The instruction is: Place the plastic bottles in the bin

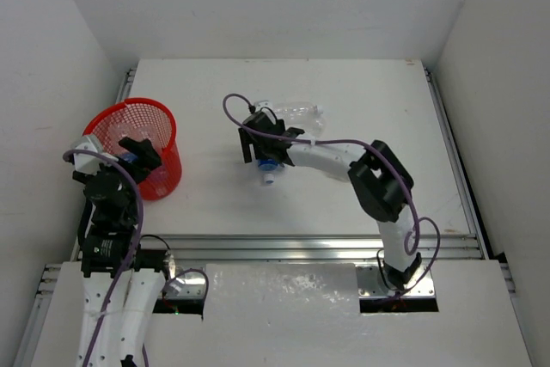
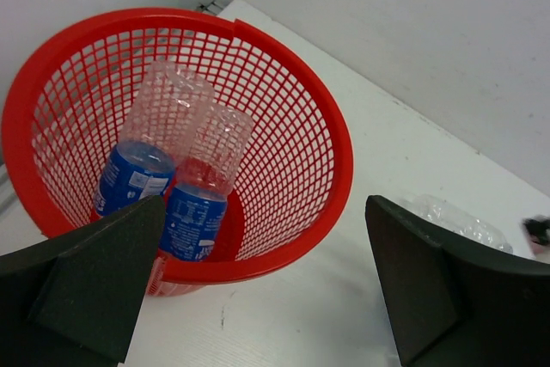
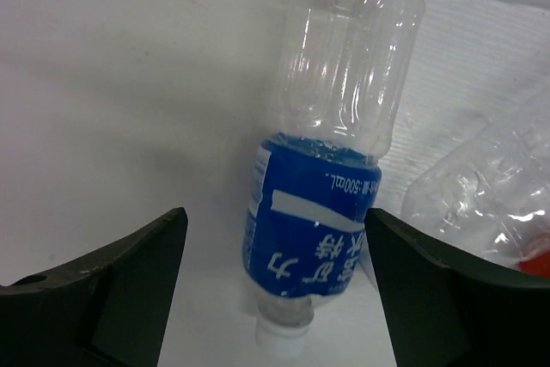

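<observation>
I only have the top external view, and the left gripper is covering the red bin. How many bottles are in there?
Observer: The left wrist view shows two blue-labelled bottles side by side inside the red mesh bin.
Operator: Is the left gripper carrying anything?
Observer: No. The left gripper is open and empty, and it looks down into the bin.
Operator: Has the right one clamped yet?
Observer: Not yet. The right gripper is open. Its fingers sit on either side of a blue-labelled bottle lying on the table, with its white cap toward the wrist camera.
</observation>
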Motion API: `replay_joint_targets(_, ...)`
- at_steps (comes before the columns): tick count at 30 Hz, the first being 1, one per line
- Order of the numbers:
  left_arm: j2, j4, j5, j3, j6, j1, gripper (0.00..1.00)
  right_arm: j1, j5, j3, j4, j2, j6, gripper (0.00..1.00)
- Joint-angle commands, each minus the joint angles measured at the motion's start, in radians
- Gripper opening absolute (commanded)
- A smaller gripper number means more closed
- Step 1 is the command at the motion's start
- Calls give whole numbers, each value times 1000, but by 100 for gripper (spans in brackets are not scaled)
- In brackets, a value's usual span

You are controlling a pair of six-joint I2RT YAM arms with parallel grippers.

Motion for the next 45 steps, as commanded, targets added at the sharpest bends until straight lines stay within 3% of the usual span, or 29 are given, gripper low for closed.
replay_joint_targets(1, 7, 49, 65, 2, 1, -5, 100, 0, 68, 100, -65, 65, -22, 83)
replay_joint_targets(3, 19, 45, 70, 5, 4, -12, 100, -2, 40, 89, -26, 87, -31, 80)
replay_joint_targets(4, 19, 46, 70, 5, 4, -12, 100, 0, 14, 82, -15, 96, -34, 72)
replay_joint_targets(9, 5, 51, 73, -1, 4, -12, 100, 41, -49, 60, 48, 129, -65, 51)
replay_joint_targets(11, 7, 54, 88, 1, 4, -15, 99, 74, -50, 34, 76, 112, -89, 37)
replay_joint_targets(13, 5, 61, 166, 4, 18, -20, 100, 101, -51, -29, 139, 42, -118, 24)
replay_joint_targets(17, -1, 98, 444, -16, 23, -28, 100, 154, -143, -280, 438, -227, -154, 17)
replay_joint_targets(20, 60, 52, 831, 15, 23, -28, 100, 156, -310, -528, 687, -492, -165, 15)
replay_joint_targets(21, 71, 52, 902, 18, 20, -28, 100, 158, -411, -611, 729, -544, -171, 15)
replay_joint_targets(24, 67, 75, 1082, 27, 0, -26, 100, 161, -514, -662, 769, -692, -166, 15)
replay_joint_targets(27, 36, 112, 1189, 35, -40, -26, 100, 164, -623, -695, 804, -767, -152, 15)
replay_joint_targets(33, -13, 416, 1461, -47, -261, -28, 100, 171, -812, -693, 890, -801, -102, 16)
replay_joint_targets(39, -41, 602, 1467, -73, -351, -28, 100, 193, -939, -633, 921, -761, -70, 17)
replay_joint_targets(41, -25, 623, 1455, -80, -368, -28, 92, 214, -984, -624, 952, -744, -83, 18)
replay_joint_targets(42, -3, 620, 1446, -76, -368, -26, 78, 226, -999, -621, 955, -738, -93, 19)
replay_joint_targets(45, 43, 643, 1418, -68, -378, -28, 57, 234, -1056, -621, 986, -726, -94, 20)
